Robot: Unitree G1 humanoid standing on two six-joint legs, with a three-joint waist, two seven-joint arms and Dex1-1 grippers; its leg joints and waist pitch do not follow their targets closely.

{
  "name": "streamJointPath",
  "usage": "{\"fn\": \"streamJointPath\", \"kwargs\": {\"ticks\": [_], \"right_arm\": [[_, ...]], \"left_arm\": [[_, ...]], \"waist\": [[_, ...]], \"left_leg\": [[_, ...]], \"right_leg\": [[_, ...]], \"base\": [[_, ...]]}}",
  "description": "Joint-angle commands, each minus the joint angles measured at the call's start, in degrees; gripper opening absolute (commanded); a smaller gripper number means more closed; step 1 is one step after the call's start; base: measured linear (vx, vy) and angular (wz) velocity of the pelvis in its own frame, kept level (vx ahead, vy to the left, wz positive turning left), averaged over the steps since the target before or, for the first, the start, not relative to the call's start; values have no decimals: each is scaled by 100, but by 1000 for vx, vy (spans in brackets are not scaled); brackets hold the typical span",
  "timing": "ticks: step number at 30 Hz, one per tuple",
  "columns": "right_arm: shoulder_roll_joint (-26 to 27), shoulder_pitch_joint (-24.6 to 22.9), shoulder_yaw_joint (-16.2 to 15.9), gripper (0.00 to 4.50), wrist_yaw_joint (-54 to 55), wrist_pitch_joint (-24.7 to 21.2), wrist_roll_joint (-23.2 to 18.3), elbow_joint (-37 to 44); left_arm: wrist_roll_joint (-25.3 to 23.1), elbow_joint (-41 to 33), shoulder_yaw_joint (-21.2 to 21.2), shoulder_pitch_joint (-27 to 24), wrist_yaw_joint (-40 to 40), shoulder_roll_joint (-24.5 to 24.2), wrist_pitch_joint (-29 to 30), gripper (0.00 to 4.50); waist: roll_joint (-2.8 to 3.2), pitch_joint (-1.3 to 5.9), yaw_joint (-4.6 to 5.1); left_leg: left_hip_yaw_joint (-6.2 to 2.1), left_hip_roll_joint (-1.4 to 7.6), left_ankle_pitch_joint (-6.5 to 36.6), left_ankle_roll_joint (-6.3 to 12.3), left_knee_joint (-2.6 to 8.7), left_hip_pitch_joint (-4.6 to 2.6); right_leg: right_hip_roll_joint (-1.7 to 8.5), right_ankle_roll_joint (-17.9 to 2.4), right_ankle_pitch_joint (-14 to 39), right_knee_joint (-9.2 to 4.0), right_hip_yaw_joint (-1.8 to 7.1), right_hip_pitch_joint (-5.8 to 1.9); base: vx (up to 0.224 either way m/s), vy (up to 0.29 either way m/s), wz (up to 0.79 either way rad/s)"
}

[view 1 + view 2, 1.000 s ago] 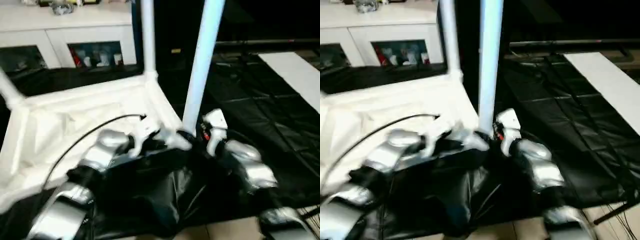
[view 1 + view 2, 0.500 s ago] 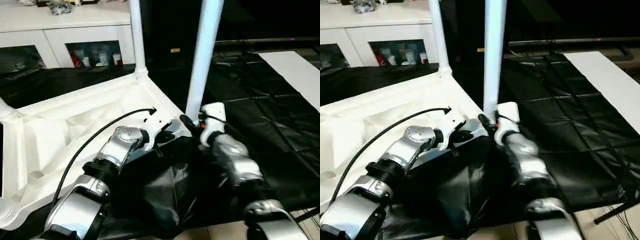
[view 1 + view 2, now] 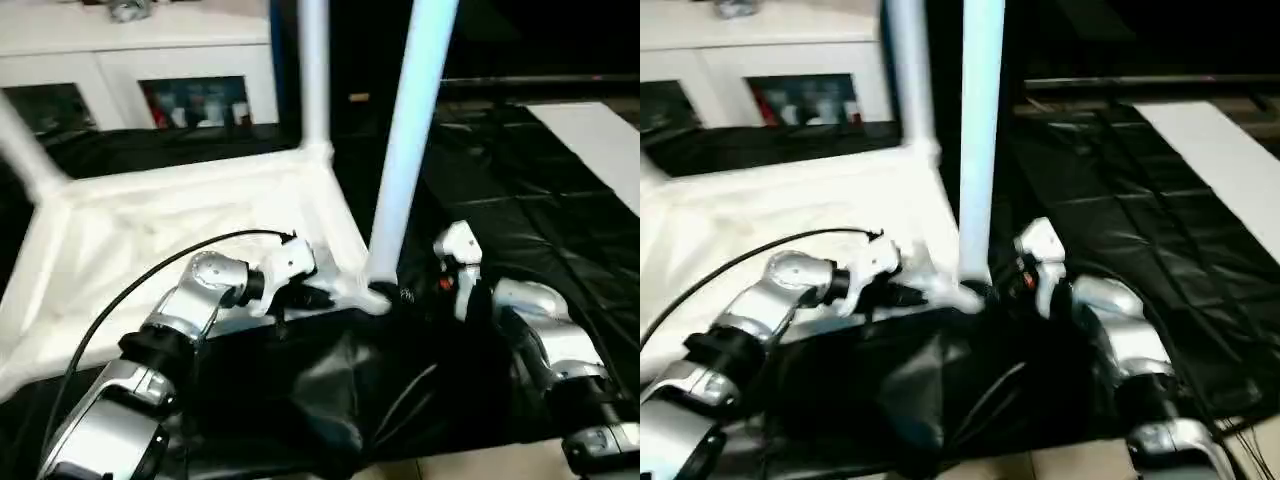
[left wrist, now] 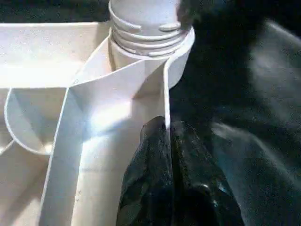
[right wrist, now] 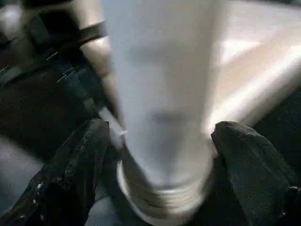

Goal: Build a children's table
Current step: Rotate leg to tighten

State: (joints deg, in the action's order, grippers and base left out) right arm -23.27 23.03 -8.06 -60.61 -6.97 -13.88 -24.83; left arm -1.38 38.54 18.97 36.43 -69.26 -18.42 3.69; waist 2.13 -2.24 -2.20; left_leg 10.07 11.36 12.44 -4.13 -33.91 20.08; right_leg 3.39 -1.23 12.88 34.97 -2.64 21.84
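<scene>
- The white plastic table top (image 3: 170, 240) lies upside down on black sheeting (image 3: 560, 200), ribbed underside up, in front of a white cabinet with glass doors (image 3: 150, 70).
- The long tapered white tube leg (image 3: 405, 150) stands upright in the near corner socket (image 4: 150, 33); another leg (image 3: 313, 70) stands in the far corner.
- I judge the moulded plastic light, stiff and rather slick. I'd grip a leg low, just above its ribbed collar, and steady the top by its thin edge wall.
- My left gripper (image 4: 170, 155) is pinched tight on that edge wall, just beside the socket.
- My right gripper (image 5: 160, 141) stands wide, a finger either side of the leg's base, neither pressing it.
- Half a second ago the right gripper sat against the leg; it has since spread and backed off to the right. The leg stays upright.
</scene>
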Motion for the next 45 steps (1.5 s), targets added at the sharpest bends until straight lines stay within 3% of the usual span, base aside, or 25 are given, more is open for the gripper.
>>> {"fn": "streamJointPath", "kwargs": {"ticks": [1, 5, 10, 12, 16, 24, 28, 30, 34, 35, 38, 41, 45], "right_arm": [[-112, -47, -173, 383, -266, -69, 28, 156], [-184, -93, -311, 383, -470, -78, 143, 202], [-53, -56, -187, 383, -318, -62, 129, 102], [-32, -42, -169, 349, -312, -88, 79, 101], [-62, -53, -225, 330, -338, -91, 66, 116], [0, -90, -205, 274, -313, -83, 102, 92], [245, -37, -56, 269, 365, 13, 240, -160], [421, 78, 93, 269, 955, 71, 342, -443], [954, 352, 441, 268, 2537, 48, 502, -1091], [1058, 382, 509, 268, 2738, -3, 469, -1143], [1551, 596, 652, 268, 3913, -55, 597, -1480], [1862, 748, 598, 268, 4358, -48, 707, -1682], [2009, 760, 345, 268, 3946, 223, 814, -1601]], "left_arm": [[4, -29, 324, -188, -460, -38, 109, 0], [150, -257, 331, -267, -805, -115, 192, 0], [130, -217, 294, -263, -814, -117, 148, 0], [129, -226, 285, -270, -840, -125, 154, 0], [139, -255, 278, -279, -848, -140, 205, 0], [146, -331, 269, -335, -845, -172, 335, 0], [21, -200, 117, -284, -144, -17, 611, 0], [3, -33, -42, -196, 345, 157, 653, 0], [-52, 407, -373, 67, 1585, 598, 878, 0], [-53, 468, -423, 103, 1771, 663, 922, 0], [-105, 787, -598, 254, 2640, 981, 1065, 0], [-212, 902, -596, 283, 3063, 1156, 1043, 0], [-286, 913, -530, 262, 3117, 1262, 1053, 0]], "waist": [[-44, 288, -8], [-61, 302, -33], [-57, 294, -34], [-49, 297, -31], [-49, 306, -36], [-53, 309, -34], [-59, 297, -7], [-59, 265, 35], [-33, 266, 105], [-41, 276, 108], [-26, 284, 137], [-17, 302, 159], [-27, 289, 173]], "left_leg": [[-22, 226, 477, 569, 364, -3], [-25, 208, 295, 603, 348, 22], [-26, 204, 383, 542, 355, 14], [-27, 205, 394, 516, 357, 9], [-30, 203, 288, 555, 348, 16], [-32, 201, 272, 553, 346, 19], [-27, 198, 322, 531, 350, 19], [-38, 180, 595, 362, 381, 1], [-38, 158, 687, 144, 388, -15], [-53, 156, 651, 143, 390, 1], [-52, 145, 524, 183, 382, 14], [-53, 135, 392, 254, 364, 33], [-47, 137, 483, 392, 367, 39]], "right_leg": [[432, -1580, -22, -360, 250, -276], [432, -1590, -328, -325, 242, -293], [433, -1526, -75, -352, 240, -286], [429, -1520, -61, -355, 241, -285], [422, -1556, -318, -325, 237, -295], [423, -1546, -265, -325, 234, -298], [427, -1540, -165, -336, 236, -286], [440, -1471, 476, -418, 234, -272], [423, -1339, 812, -459, 254, -252], [429, -1331, 773, -449, 251, -282], [419, -1350, 538, -433, 253, -272], [426, -1380, 312, -413, 252, -291], [425, -1383, 326, -431, 247, -290]], "base": [[0, 0, 0], [0, 0, 0], [0, 0, 0], [0, 0, 0], [0, 0, 0], [0, 0, 0], [0, 0, 0], [0, 0, 0], [0, 0, 0], [0, 0, 0], [0, 0, 0], [0, 0, 0], [0, 0, 0]]}}
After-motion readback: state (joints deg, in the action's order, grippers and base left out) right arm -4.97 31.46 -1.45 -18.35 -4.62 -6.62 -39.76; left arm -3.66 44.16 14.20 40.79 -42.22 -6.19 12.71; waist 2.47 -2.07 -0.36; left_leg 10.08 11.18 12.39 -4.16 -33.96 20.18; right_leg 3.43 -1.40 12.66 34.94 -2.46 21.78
